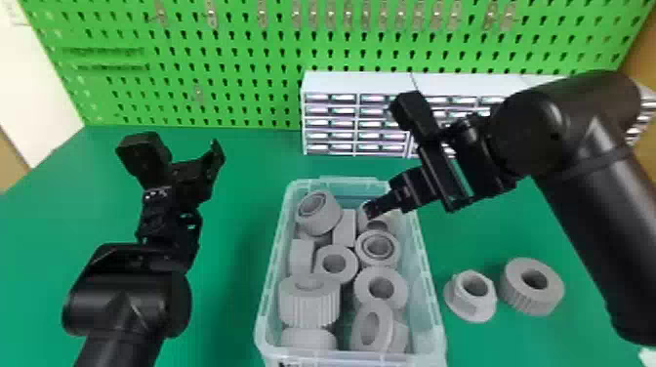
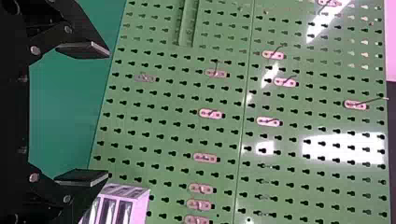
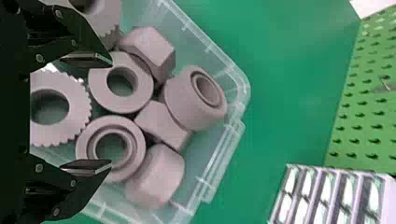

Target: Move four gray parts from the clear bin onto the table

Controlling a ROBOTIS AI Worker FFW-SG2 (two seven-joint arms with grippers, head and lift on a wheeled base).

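Right gripper (image 3: 111, 113) open over gray parts (image 3: 144, 85), likely to straddle one between its fingers; left gripper (image 2: 109, 114) idle, fingers apart.

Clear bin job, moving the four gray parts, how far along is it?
Two look done: a flanged part and a ribbed ring sit on the table beside the clear bin. Nothing is in hand: the right tool is open at the bin, the left tool open away from it. Two more seem left to move.
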